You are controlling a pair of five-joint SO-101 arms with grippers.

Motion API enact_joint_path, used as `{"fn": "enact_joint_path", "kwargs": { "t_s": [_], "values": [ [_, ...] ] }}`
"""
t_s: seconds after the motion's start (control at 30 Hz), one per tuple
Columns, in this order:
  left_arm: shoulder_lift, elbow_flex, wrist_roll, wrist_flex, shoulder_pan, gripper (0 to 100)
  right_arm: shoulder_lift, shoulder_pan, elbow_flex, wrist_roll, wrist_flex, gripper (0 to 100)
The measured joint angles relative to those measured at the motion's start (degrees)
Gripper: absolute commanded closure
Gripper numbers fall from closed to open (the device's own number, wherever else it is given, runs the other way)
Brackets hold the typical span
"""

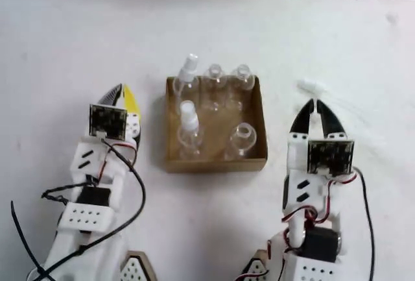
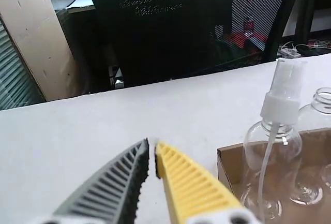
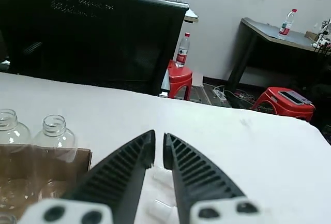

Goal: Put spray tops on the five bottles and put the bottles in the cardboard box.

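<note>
The cardboard box (image 1: 170, 125) sits mid-table with five clear bottles standing in it. Two on its left side carry white spray tops (image 1: 189, 68) (image 1: 188, 113); three are open-necked (image 1: 214, 73) (image 1: 242, 73) (image 1: 243, 137). My left gripper (image 1: 123, 91) (image 2: 151, 149) is shut with nothing in it, just left of the box, near the capped bottle (image 2: 272, 151). On the box's right side my right gripper (image 1: 316, 104) (image 3: 159, 138) is shut, its tips just short of a loose white spray top (image 1: 310, 86) (image 3: 161, 178) lying on the table.
The white table (image 1: 65, 47) has free room behind and to both sides of the box. A dark chair back (image 3: 93, 32) stands past the far edge. Red stools (image 3: 283, 101) are on the floor beyond.
</note>
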Motion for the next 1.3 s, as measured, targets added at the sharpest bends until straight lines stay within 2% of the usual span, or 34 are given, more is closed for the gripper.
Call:
{"fn": "enact_joint_path", "kwargs": {
  "t_s": [0.2, 0.4, 0.63, 0.77, 0.97, 1.3],
  "values": [
    [0.0, 0.0, 0.0, 0.0, 0.7, 98, 27.78, -0.09, -22.95, 0.62, 6.86, 98.1],
    [0.0, 0.0, 0.0, 0.0, 0.97, 98, 56.53, -0.09, -48.7, 11.96, 17.58, 98.1],
    [0.0, 0.0, 0.0, 0.0, 0.97, 98, 87.21, -0.26, -70.77, 26.73, 26.99, 98.0],
    [0.0, 0.0, 0.0, 0.0, 0.97, 98, 102.24, 2.11, -83.96, 27.6, 31.12, 97.1],
    [0.0, 0.0, 0.0, 0.0, 0.97, 98, 120.26, 2.73, -99.34, 33.93, 36.13, 84.3],
    [0.0, 0.0, 0.0, 0.0, 0.97, 98, 138.46, 2.81, -116.13, 42.73, 39.56, 84.8]
  ]
}}
